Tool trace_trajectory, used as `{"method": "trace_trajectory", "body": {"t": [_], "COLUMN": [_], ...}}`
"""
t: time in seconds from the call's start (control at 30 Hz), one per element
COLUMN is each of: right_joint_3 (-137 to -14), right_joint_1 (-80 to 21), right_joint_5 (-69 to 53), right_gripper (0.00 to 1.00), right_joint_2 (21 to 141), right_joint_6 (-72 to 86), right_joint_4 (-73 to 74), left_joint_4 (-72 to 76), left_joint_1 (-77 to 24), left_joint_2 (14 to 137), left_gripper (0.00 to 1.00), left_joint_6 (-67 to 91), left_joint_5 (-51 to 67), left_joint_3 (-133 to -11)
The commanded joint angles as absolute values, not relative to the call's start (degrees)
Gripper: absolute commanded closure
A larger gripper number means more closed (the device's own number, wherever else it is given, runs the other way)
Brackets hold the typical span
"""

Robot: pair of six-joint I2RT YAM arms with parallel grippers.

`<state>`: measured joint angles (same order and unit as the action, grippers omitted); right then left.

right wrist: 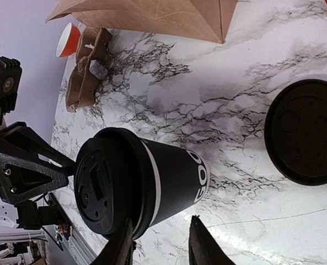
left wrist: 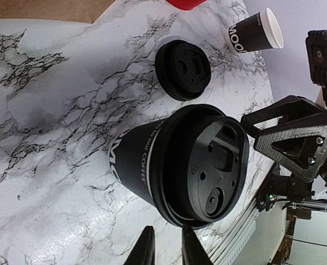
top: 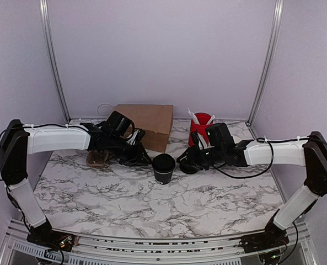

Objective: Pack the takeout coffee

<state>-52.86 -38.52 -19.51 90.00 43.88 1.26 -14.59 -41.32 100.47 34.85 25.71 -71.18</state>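
Black paper, a thin white band under a fitted black lid, and white lettering low on the side marked the takeout coffee [top: 163, 167]. It was seen standing upright at the middle of the marbled table [top: 124, 210], between the two claws and held by neither. The left gripper [left wrist: 167, 231] was placed at the cup's ten o'clock in the overhead view, its fingers parted only narrowly with nothing between them. The right gripper [right wrist: 161, 221] was placed at two o'clock, its fingers spread moderately and likewise empty, with the cup just ahead of them. Whether either claw touched the lid could not be told. The step in hand was judged to be the taking up of the cup for packing. It was judged best done by one claw alone, opened wider than the cup and closed on the paper wall below the white band rather than on the lid. A gentle squeeze was advised, since thin paper would be expected to buckle, and the cup was to be carried upright. A flat black lid [right wrist: 306, 132] lay loose close by the right claw and was to be avoided. A brown cardboard holder [top: 97, 159] lay at nine o'clock. Farther off were seen an open black cup [left wrist: 254, 33], a red cup [top: 200, 126] with white sticks at one o'clock, and a brown paper bag [top: 149, 121] at eleven o'clock. Where the bag's mouth faced could not be told.
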Motion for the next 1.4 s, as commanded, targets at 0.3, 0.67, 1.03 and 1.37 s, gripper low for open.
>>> {"method": "trace_trajectory", "body": {"t": [0.3, 0.67, 1.03, 1.37], "right_joint_3": [-55.9, -55.5, -54.4, -53.7], "right_joint_1": [-38.0, -38.3, -40.5, -42.3], "right_joint_5": [-22.4, -23.1, -19.3, -16.1], "right_gripper": [0.67, 0.68, 0.71, 0.74], "right_joint_2": [93.2, 95.4, 96.4, 97.0], "right_joint_6": [43.2, 43.8, 43.4, 42.7], "right_joint_4": [-2.1, -3.2, 1.0, 4.6], "left_joint_4": [-11.8, -11.8, -15.4, -19.8], "left_joint_1": [-42.7, -42.8, -42.8, -42.9], "left_joint_2": [102.7, 104.4, 105.7, 107.7], "left_gripper": [0.83, 0.83, 0.83, 0.87], "left_joint_6": [36.2, 36.2, 34.7, 32.3], "left_joint_5": [26.8, 26.5, 22.8, 18.5], "left_joint_3": [-71.7, -71.4, -70.6, -71.0]}}
